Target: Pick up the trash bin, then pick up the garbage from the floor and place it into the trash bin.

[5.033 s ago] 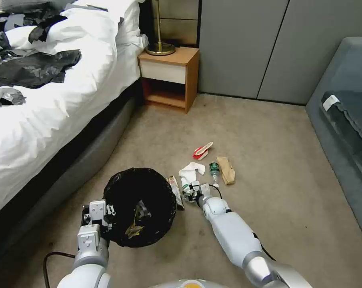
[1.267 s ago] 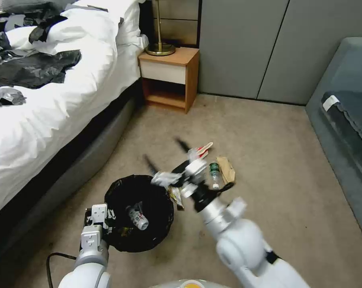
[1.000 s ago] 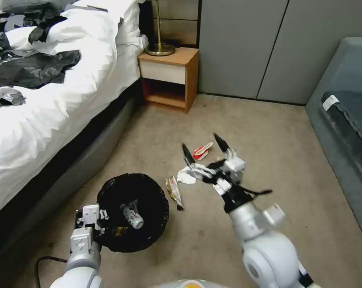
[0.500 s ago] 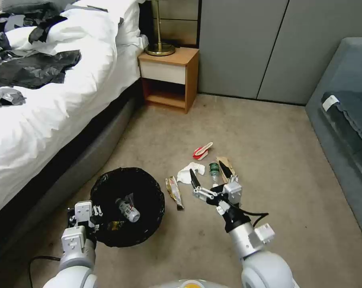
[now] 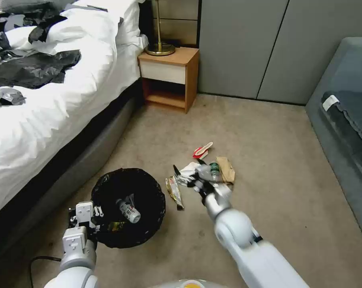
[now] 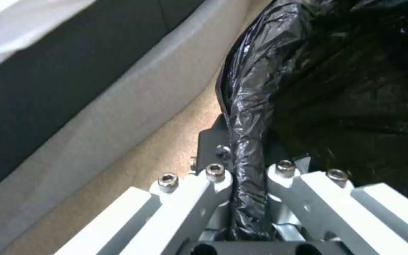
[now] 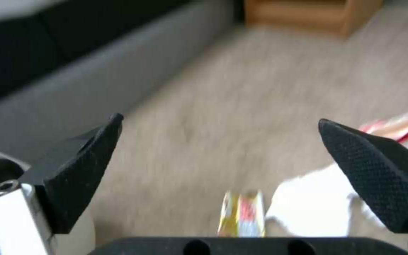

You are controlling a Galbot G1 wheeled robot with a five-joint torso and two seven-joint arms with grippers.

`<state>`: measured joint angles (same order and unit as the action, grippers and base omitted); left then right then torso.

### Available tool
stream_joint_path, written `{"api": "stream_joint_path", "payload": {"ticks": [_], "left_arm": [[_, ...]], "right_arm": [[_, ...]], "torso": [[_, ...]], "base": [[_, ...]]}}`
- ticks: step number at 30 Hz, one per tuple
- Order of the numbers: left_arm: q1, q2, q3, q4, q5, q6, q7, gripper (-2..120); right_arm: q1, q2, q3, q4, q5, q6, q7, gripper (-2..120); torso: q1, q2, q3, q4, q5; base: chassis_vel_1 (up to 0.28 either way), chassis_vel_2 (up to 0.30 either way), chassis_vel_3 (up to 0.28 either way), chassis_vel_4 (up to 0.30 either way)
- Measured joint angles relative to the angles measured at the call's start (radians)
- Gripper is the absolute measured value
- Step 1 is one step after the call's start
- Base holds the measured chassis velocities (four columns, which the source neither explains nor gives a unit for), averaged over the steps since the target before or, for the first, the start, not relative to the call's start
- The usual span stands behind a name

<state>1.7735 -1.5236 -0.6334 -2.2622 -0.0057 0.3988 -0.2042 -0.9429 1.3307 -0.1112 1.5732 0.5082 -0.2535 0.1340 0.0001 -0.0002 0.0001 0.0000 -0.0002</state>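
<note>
- Pinching the bag-covered rim of the small round white bin with its glossy black liner [image 5: 128, 208], the left gripper [image 5: 85, 214] is sitting at the bin's 8 o'clock.
- Hanging spread wide, the right gripper [image 5: 189, 176] is hovering over the yellow snack wrapper [image 5: 175, 193] and crumpled white tissue [image 5: 187, 171].
- Lying beyond at 1 o'clock are the green-labelled clear bottle [image 5: 214, 168], the brown paper bag [image 5: 227, 169] and the red-and-white packet [image 5: 202, 150].

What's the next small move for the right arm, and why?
Probably lower the right gripper onto the yellow snack wrapper and close. Its jaws are spread wide and empty just above the tissue and yellow wrapper, while the left gripper holds the trash bin rim.
</note>
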Motion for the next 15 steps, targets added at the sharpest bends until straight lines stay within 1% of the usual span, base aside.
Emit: {"api": "stream_joint_path", "payload": {"ticks": [2,3,4,6,7,8,9,10,11,13,14,15], "left_arm": [[-0.005,-0.005,-0.001,0.007,-0.001,-0.001,0.000,1],[-0.005,-0.005,-0.001,0.007,-0.001,-0.001,0.000,1],[-0.009,-0.008,-0.005,0.010,-0.004,-0.002,0.000,1],[-0.010,-0.008,-0.007,0.011,-0.005,-0.002,-0.001,1],[-0.010,-0.008,-0.007,0.011,-0.005,-0.002,-0.001,1],[-0.009,-0.009,-0.007,0.011,-0.004,-0.002,-0.001,1],[-0.009,-0.009,-0.007,0.011,-0.003,-0.002,-0.001,1],[-0.008,-0.012,-0.007,0.011,0.000,-0.001,-0.001,1],[-0.008,-0.012,-0.007,0.011,0.000,-0.001,-0.001,1],[-0.001,-0.018,-0.005,0.009,0.009,-0.001,-0.002,1],[0.002,-0.019,-0.003,0.009,0.012,-0.001,-0.002,1],[0.002,-0.019,-0.003,0.009,0.012,-0.001,-0.002,1]], "right_arm": [[0.070,0.016,-0.055,-0.092,0.048,-0.046,0.023,100],[0.070,0.016,-0.055,-0.092,0.048,-0.046,0.023,100],[0.133,0.030,-0.098,-0.170,0.073,-0.071,0.034,100],[0.205,0.048,-0.139,-0.277,0.077,-0.076,0.027,100],[0.205,0.048,-0.139,-0.277,0.077,-0.076,0.027,100],[0.244,0.062,-0.160,-0.362,0.070,-0.075,0.013,100],[0.256,0.069,-0.168,-0.398,0.063,-0.073,0.005,100],[0.282,0.088,-0.177,-0.491,0.037,-0.060,-0.023,100],[0.282,0.088,-0.177,-0.491,0.037,-0.060,-0.023,100],[0.308,0.126,-0.165,-0.622,-0.011,-0.026,-0.071,100],[0.313,0.140,-0.155,-0.659,-0.030,-0.015,-0.085,100],[0.313,0.140,-0.155,-0.659,-0.030,-0.015,-0.085,100]], "torso": [[0.000,0.000,0.000,0.0001,0.0001],[0.000,0.000,0.000,0.0001,0.0001],[0.000,0.000,0.000,0.0000,0.0001],[0.000,0.000,0.000,0.0003,0.0002],[0.000,0.000,0.000,0.0003,0.0002],[0.000,0.000,0.000,0.0002,0.0000],[0.000,0.000,0.000,0.0001,0.0000],[0.000,0.000,0.000,0.0001,0.0001],[0.000,0.000,0.000,0.0001,0.0001],[0.000,0.000,0.000,-0.0002,0.0000],[0.000,0.000,0.000,-0.0001,0.0004],[0.000,0.000,0.000,-0.0001,0.0004]], "base": [[0.000,0.000,0.000,0.000],[0.000,0.000,0.000,0.000],[0.000,0.000,0.000,0.000],[0.000,0.000,0.000,0.000],[0.000,0.000,0.000,0.000],[0.000,0.000,0.000,0.000],[0.000,0.000,0.000,0.000],[0.000,0.000,0.000,0.000],[0.000,0.000,0.000,0.000],[0.000,0.000,0.000,0.000],[0.000,0.000,0.000,0.000],[0.000,0.000,0.000,0.000]]}}
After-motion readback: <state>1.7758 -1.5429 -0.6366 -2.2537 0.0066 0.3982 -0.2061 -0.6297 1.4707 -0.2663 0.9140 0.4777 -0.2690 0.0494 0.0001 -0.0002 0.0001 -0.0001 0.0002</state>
